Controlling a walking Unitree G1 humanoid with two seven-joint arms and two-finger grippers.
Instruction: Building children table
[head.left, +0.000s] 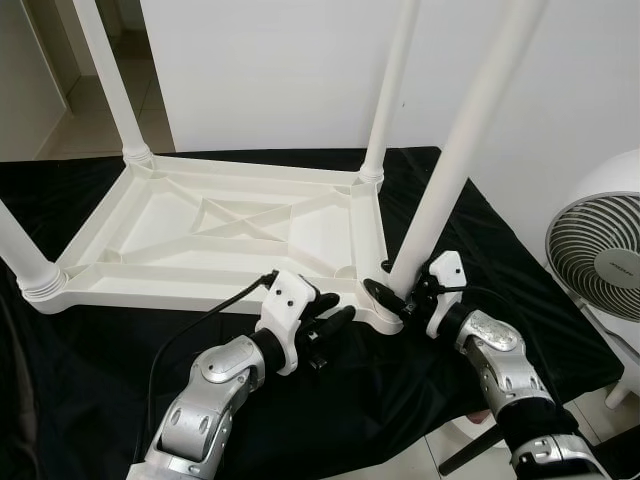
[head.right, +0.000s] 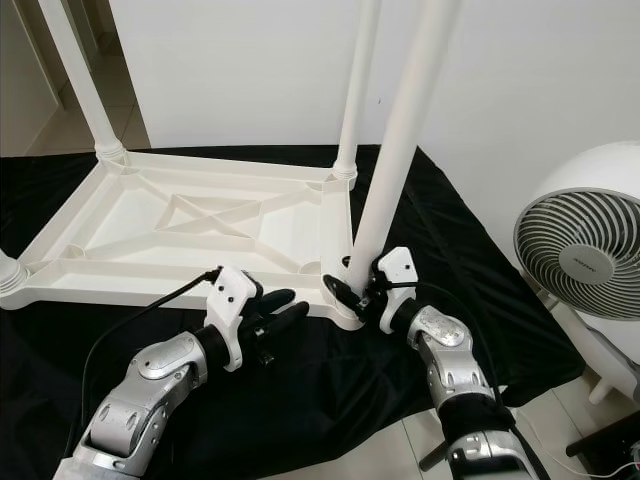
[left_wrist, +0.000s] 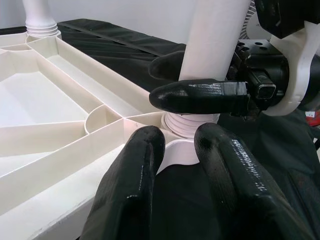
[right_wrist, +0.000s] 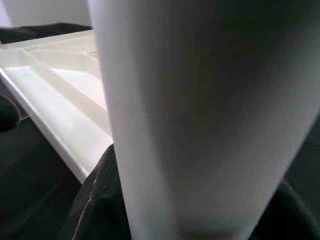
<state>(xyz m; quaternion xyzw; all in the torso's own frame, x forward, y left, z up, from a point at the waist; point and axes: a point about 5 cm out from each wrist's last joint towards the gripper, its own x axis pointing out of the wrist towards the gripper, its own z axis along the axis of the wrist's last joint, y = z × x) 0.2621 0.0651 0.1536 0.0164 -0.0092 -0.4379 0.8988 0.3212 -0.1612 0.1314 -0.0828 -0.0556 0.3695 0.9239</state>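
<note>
A: Right pincer (head.left: 400, 290) status?

B: Clamped round the base of the near-right white plastic table leg (head.left: 455, 160), just above its threaded collar. One black finger (left_wrist: 200, 97) wraps across the front of the leg in the left wrist view. The leg looks seated in the corner socket, but it leans a little right of vertical.

A: Left pincer (head.left: 325, 330)?

B: Fingers spread, holding nothing. It hovers just beside the near long edge of the upturned white plastic tabletop (head.left: 220, 235), fingertips aimed at that same corner.

A: Where's the table overall?

B: Upside down on a black cloth (head.left: 80, 400), ribbed underside up. Far-left leg (head.left: 108, 75), far-right leg (head.left: 392, 85) and near-left leg (head.left: 22, 255) are all standing in their sockets. White pedestal fan (head.left: 600, 250) off to the right, well apart.

A: Key geometry for the next move?

B: The leg's long axis runs up and away from the right pincer, socket straight below the grip. The right arm already owns the leg. The left is nearest the tabletop edge, so my read is it braces the corner while the right twists the leg home.

A: Risk?

B: With that tilt, the thread could bind or cross.
</note>
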